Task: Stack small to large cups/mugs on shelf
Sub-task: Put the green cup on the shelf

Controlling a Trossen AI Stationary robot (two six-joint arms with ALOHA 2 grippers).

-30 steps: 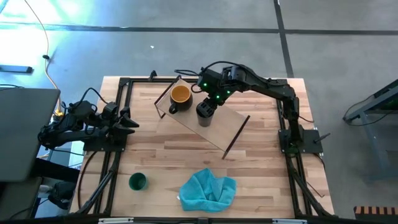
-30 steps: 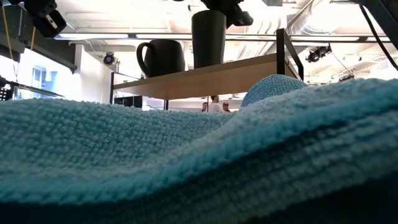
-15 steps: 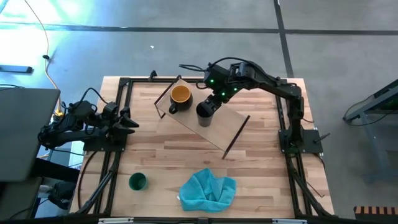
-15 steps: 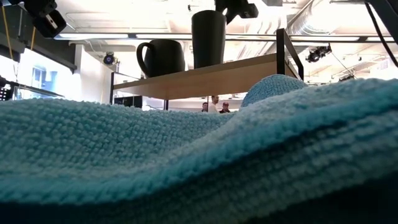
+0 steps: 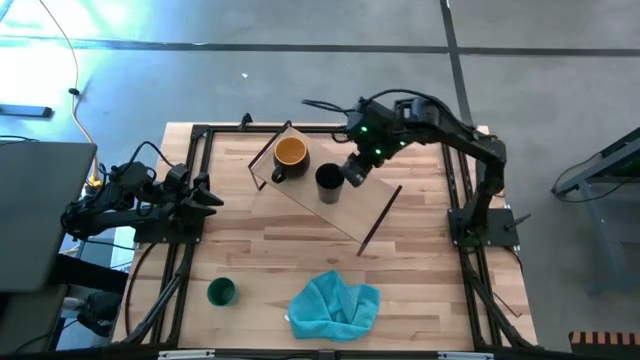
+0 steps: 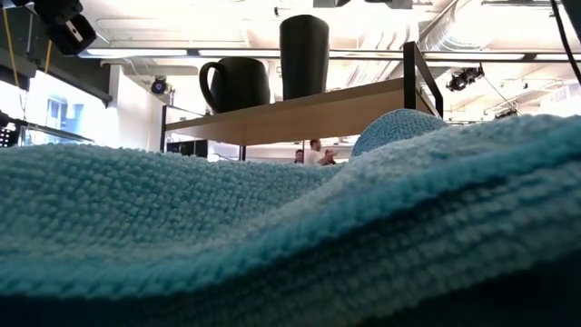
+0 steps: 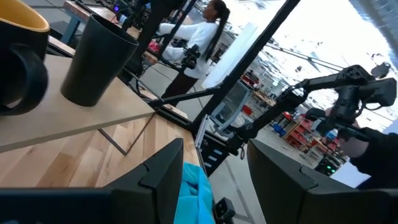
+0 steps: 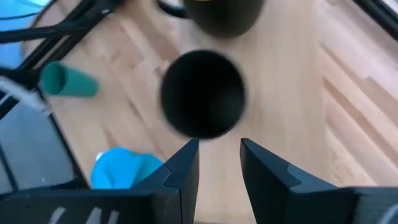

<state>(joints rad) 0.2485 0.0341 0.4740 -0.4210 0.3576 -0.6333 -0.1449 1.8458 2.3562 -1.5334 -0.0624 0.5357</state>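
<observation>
Shelf [image 5: 345,205]: mug [image 5: 289,155] and black cup [image 5: 328,181] standing side by side. Green cup [image 5: 221,292] on table, unstacked. Right gripper [image 5: 354,170] just beside black cup, fingers apart, empty. Left gripper [image 5: 208,195] parked, parted. Risk: a careless sideways swing tips black cup.

**Shelf and tabletop, seen from above**

The striped wooden tabletop [image 5: 300,250] filled the centre of the high view. On it, toward the upper middle, the shelf [image 5: 365,205] stood askew, carrying the yellow-orange mug [image 5: 289,155] and the black cup [image 5: 328,182] side by side. At the lower left stood the green cup [image 5: 221,292], with the teal cloth [image 5: 333,305] lying crumpled to its right.
</observation>
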